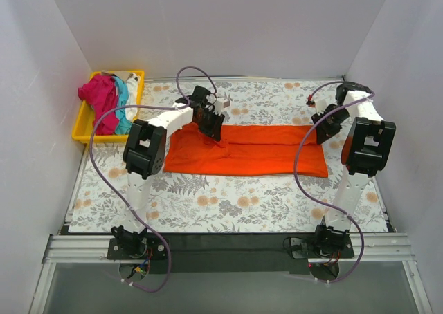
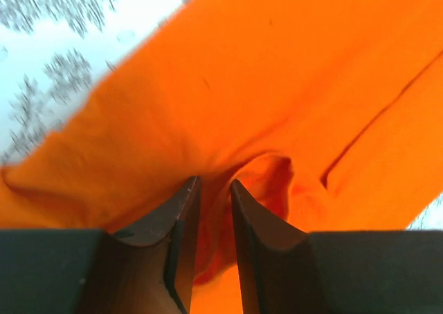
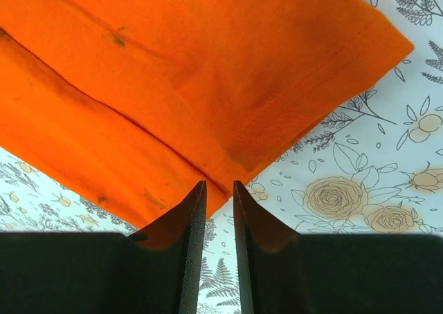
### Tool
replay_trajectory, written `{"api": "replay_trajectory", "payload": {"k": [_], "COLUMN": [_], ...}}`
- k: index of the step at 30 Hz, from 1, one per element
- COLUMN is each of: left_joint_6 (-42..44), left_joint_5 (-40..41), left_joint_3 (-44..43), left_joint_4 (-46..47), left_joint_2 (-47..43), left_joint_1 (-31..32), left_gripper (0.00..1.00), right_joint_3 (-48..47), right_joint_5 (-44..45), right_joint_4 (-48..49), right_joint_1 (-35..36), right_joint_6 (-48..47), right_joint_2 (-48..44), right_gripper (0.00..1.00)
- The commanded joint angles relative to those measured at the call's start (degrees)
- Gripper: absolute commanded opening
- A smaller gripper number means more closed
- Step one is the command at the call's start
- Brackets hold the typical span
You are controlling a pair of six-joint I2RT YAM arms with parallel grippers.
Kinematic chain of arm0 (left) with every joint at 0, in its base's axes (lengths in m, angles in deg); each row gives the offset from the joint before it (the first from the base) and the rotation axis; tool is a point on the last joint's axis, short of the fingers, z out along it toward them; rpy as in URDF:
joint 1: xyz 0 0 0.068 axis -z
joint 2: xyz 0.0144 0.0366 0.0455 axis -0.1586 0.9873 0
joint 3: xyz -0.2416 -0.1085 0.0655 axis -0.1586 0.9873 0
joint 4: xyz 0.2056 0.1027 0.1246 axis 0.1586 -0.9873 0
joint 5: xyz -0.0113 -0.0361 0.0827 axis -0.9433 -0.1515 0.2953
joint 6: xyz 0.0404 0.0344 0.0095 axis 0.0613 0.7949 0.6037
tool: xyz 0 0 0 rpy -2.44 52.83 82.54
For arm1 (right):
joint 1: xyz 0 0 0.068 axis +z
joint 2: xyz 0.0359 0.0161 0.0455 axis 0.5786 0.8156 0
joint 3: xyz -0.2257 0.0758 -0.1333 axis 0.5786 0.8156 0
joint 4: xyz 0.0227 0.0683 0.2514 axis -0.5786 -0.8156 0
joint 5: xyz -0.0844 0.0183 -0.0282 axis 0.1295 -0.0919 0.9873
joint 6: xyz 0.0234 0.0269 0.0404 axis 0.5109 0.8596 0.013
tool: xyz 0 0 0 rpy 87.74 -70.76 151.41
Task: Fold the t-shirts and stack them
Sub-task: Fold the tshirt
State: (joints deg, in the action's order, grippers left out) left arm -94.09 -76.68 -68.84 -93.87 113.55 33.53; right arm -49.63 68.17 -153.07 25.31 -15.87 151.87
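Dark fingers of the left tool (image 2: 211, 182) are part open around a bunched fold of the orange t-shirt (image 2: 277, 86) — the cloth is puckering right at the tips. Fingers of the right tool (image 3: 219, 184) are sitting close together, with only a thin slit showing the tabletop (image 3: 360, 189). The shirt's hem is ending just at those tips, and I cannot tell if they are touching it. From above, the orange t-shirt is lying spread out mid-tabletop, the left tool at its 11 o'clock edge, the right tool at its 2 o'clock corner. At 10 o'clock a yellow tray (image 1: 82, 131) is holding a magenta t-shirt (image 1: 97, 93) and a teal t-shirt (image 1: 123, 106) — crumpled together.
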Motion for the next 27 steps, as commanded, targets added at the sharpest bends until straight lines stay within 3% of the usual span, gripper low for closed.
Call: {"api": "replay_trajectory", "payload": {"k": [1, 5, 9, 18, 23, 27], "left_joint_6": [-2.9, -4.4, -5.3, -0.9, -0.3, -0.3], "left_joint_5": [-0.4, -2.3, -1.6, 5.0, 7.9, 10.7], "left_joint_3": [-5.6, -9.6, -9.5, 5.5, 11.1, 10.7], "left_joint_4": [2.8, 4.4, 5.0, 0.0, -2.8, -2.5], "left_joint_2": [0.1, 1.2, -1.0, -16.9, -18.5, -15.5], "left_joint_1": [0.9, 3.0, 3.8, 2.8, 2.0, 1.9], "left_gripper": [0.26, 0.35, 0.37, 0.31, 0.27, 0.26], "right_joint_3": [0.4, 0.8, 0.9, 2.3, 2.8, 2.8], "right_joint_5": [-1.7, -1.7, -1.7, -1.7, -1.4, -1.0], "right_joint_4": [-0.2, 0.0, 0.0, 0.0, 0.1, 0.5], "right_joint_1": [0.3, 0.4, 0.7, 1.6, 1.7, 1.7], "right_joint_6": [1.3, 1.3, 1.1, 0.6, 0.3, 0.3], "right_joint_2": [-0.3, -0.8, -1.5, -3.5, -3.6, -3.2], "right_gripper": [0.25, 0.25, 0.25, 0.25, 0.24, 0.23]}}
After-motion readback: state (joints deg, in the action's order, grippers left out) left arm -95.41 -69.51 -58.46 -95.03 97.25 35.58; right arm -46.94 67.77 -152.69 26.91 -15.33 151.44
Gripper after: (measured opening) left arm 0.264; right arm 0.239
